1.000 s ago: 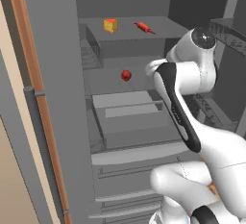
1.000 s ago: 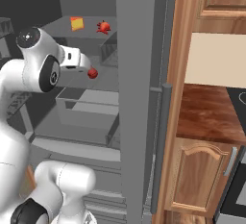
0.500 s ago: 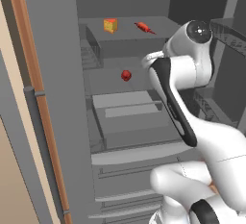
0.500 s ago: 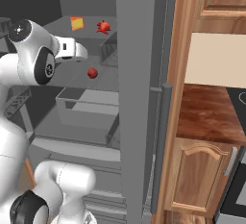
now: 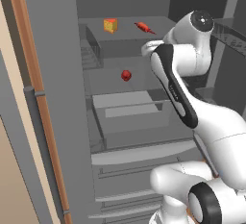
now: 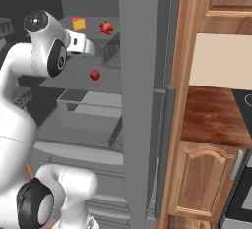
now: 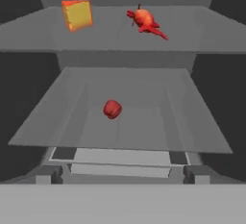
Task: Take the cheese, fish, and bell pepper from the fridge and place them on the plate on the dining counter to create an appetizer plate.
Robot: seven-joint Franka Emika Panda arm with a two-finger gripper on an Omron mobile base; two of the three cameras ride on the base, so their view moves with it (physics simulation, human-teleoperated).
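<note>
Cheese [image 7: 77, 14] left of fish [image 7: 145, 21]; bell pepper [image 7: 112, 108] one shelf below.

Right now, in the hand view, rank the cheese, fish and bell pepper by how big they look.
1. fish, longest
2. cheese, close behind the fish, so unsure
3. bell pepper, smallest, though on the nearer, lower shelf

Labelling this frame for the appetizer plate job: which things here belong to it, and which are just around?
Job: cheese, fish, bell pepper, fridge.
Just around: clear drawer, wooden cabinet, brown countertop.
</note>
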